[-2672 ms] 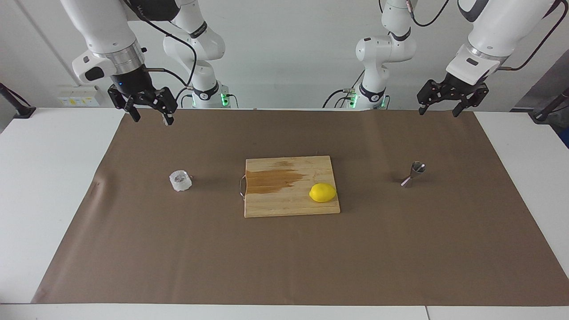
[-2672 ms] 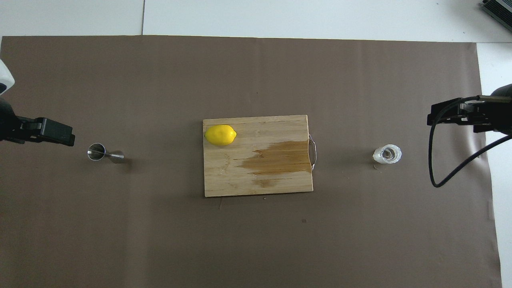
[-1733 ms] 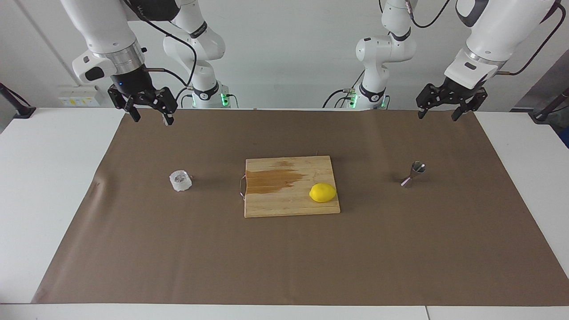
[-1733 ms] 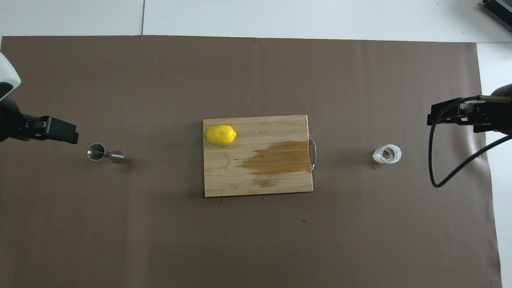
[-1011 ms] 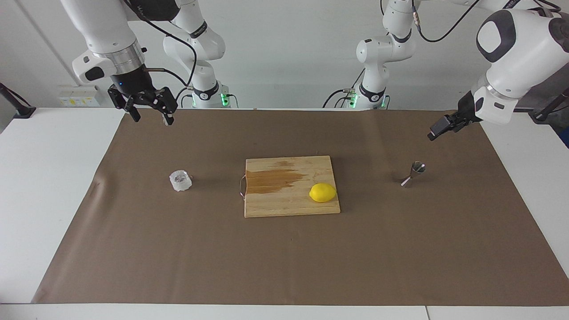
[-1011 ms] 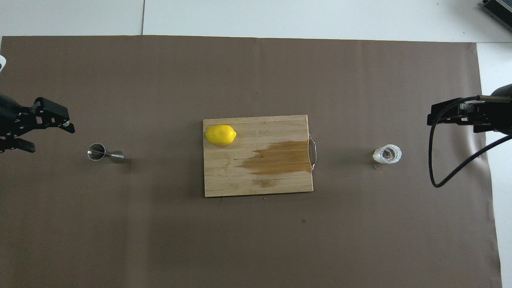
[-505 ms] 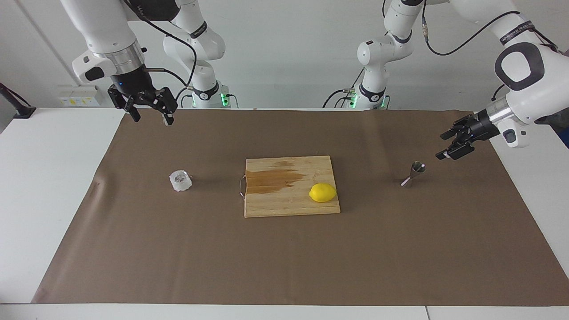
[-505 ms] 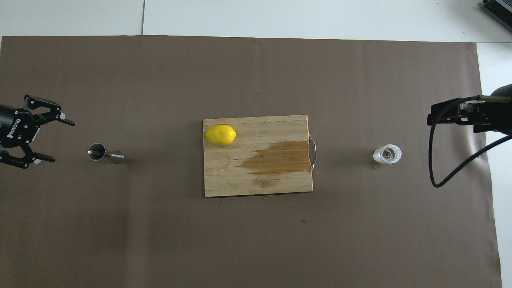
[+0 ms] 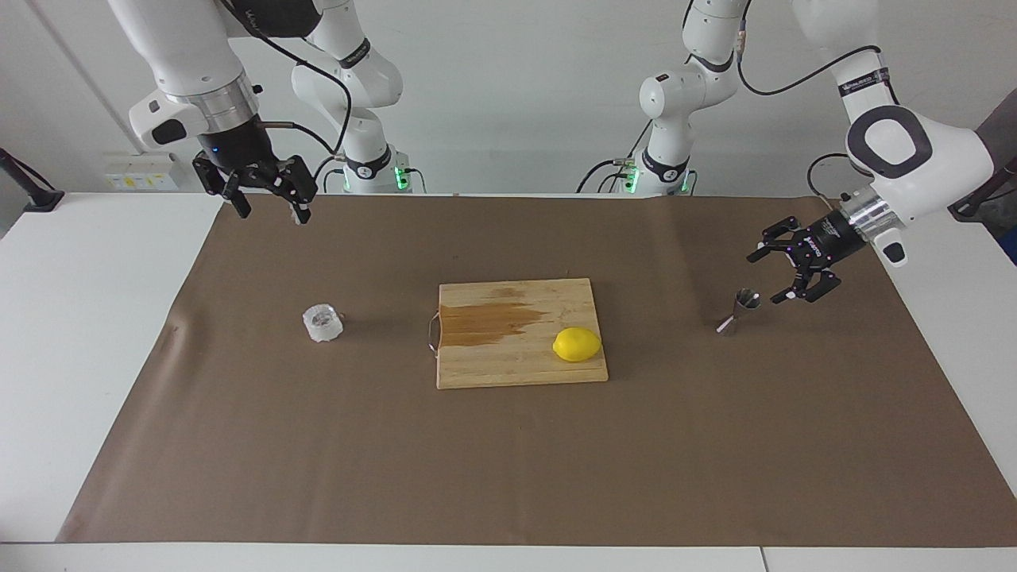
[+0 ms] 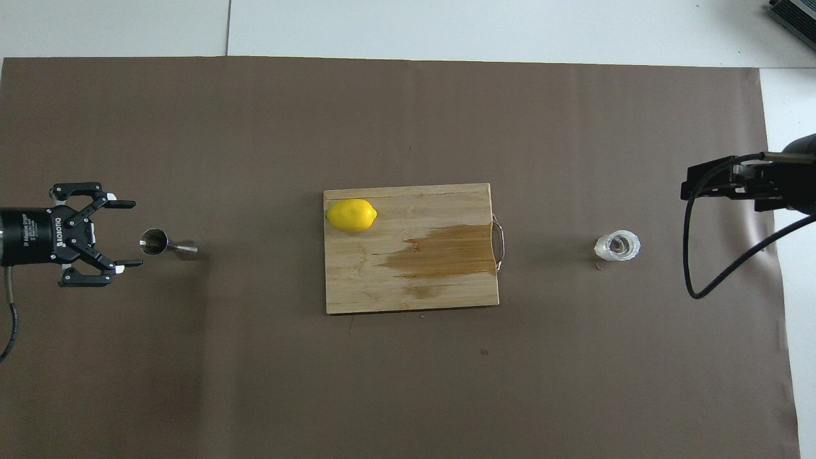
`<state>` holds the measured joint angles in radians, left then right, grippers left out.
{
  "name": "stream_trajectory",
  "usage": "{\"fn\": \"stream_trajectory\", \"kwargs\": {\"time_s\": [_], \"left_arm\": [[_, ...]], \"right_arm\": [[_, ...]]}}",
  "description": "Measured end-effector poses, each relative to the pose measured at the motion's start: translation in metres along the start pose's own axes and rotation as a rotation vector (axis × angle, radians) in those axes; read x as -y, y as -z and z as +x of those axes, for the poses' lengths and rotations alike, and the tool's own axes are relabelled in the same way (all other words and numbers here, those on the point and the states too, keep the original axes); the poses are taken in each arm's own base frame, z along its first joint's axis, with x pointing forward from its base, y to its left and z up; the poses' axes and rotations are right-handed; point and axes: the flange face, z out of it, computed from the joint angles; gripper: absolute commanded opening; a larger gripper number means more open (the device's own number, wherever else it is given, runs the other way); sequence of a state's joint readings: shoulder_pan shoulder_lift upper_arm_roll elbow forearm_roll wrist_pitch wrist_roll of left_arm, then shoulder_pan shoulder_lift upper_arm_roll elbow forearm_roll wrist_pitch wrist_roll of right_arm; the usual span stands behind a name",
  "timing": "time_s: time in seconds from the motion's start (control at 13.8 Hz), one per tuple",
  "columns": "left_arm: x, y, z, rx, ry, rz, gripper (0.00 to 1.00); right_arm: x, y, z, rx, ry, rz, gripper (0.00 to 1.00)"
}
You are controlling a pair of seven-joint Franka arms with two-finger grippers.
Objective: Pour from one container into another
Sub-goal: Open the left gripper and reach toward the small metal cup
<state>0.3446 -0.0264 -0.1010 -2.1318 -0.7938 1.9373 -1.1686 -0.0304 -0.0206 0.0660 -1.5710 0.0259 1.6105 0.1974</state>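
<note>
1. The right gripper [image 9: 268,208] is hanging in the air over the side edge of the brown mat [image 9: 508,461], at the right arm's end; its fingers are standing open and gripping nothing. That arm is waiting.
2. The left gripper [image 9: 764,278] is hanging tilted in the air just beside the jigger [image 9: 740,308], toward the left arm's end of the table, its fingers [image 10: 125,204] spreading wide and pointing at the jigger without touching it; it is holding nothing.
3. The steel jigger is standing upright on the mat, well apart from the cutting board [image 9: 508,349].
4. The cup [image 9: 322,322] is sitting upright on the mat toward the right arm's end, near the board's metal handle [image 9: 431,332].
5. The lemon [image 9: 577,344] is resting on the board, at its end toward the jigger.
</note>
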Motion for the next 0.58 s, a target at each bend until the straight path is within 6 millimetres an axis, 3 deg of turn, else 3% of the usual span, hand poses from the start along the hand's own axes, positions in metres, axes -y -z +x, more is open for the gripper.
{"fn": "stream_trajectory", "kwargs": {"time_s": [0.22, 0.36, 0.58], "left_arm": [[0.012, 0.006, 0.032, 0.074, 0.202, -0.106, 1.00], [0.021, -0.002, 0.052, 0.116, 0.289, -0.133, 1.00], [0.029, -0.012, 0.064, 0.125, 0.333, -0.143, 1.00]], "right_arm": [[0.000, 0.000, 0.000, 0.000, 0.000, 0.000, 1.00], [0.000, 0.000, 0.000, 0.000, 0.000, 0.000, 1.00], [0.000, 0.000, 0.000, 0.000, 0.000, 0.000, 1.00]]}}
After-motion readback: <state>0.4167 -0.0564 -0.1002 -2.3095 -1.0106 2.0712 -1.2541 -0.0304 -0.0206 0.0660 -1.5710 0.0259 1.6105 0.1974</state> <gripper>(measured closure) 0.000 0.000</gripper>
